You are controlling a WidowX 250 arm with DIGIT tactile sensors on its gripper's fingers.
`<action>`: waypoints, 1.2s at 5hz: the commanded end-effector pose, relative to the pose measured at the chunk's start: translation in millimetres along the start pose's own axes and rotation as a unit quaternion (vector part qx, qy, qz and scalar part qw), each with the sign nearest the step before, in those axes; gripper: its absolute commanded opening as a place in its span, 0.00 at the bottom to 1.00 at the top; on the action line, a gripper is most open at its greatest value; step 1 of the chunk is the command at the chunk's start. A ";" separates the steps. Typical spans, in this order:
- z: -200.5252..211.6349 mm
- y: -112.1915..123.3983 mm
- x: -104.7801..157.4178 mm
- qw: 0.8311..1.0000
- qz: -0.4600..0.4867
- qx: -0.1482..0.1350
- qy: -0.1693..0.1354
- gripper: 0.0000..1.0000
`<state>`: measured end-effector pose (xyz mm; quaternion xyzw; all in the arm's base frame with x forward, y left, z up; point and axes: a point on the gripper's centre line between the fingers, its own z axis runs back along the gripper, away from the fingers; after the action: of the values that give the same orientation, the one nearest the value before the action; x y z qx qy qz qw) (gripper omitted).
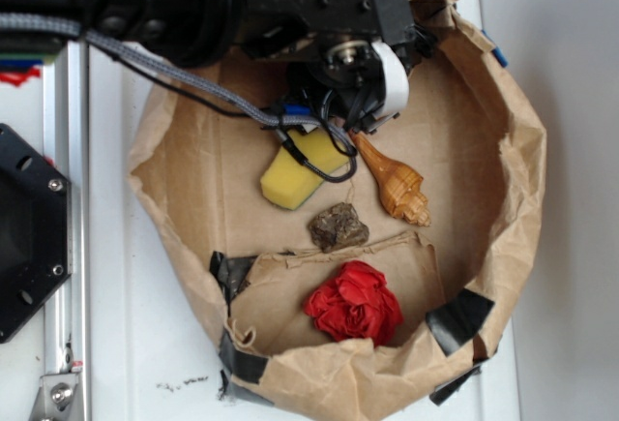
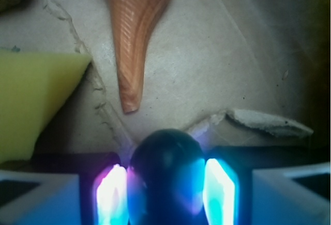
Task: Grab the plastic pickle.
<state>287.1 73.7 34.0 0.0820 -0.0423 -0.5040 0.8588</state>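
In the wrist view the plastic pickle (image 2: 166, 150) is a glossy dark rounded end sticking out between my two glowing pads. Each pad lies against one side of it, so my gripper (image 2: 165, 186) is shut on the pickle just above the brown paper floor. In the exterior view my gripper (image 1: 319, 123) hangs under the black arm at the back of the paper basin. There the pickle is hidden beneath it.
A yellow sponge (image 1: 295, 174) lies just left of the gripper and an orange-brown seashell (image 1: 392, 184) just ahead. A brown rock (image 1: 338, 225) and a red crumpled piece (image 1: 355, 302) lie further off. The basin's rolled paper wall (image 1: 522, 150) rings everything. A metal rail (image 1: 68, 247) runs along the left.
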 end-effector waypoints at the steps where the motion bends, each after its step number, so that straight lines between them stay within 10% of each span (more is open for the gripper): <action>1: 37.4 1.1 8.1 0.999 0.031 0.027 -0.030 0.00; 2: 83.4 -11.7 19.8 0.991 0.123 0.020 -0.038 0.00; 4: 120.6 -16.5 35.3 0.958 0.284 -0.012 0.037 0.00; 6: 133.1 -20.3 47.8 0.910 0.413 -0.034 0.015 0.00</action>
<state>258.9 11.4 138.6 0.0314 -0.0029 -0.1077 0.9937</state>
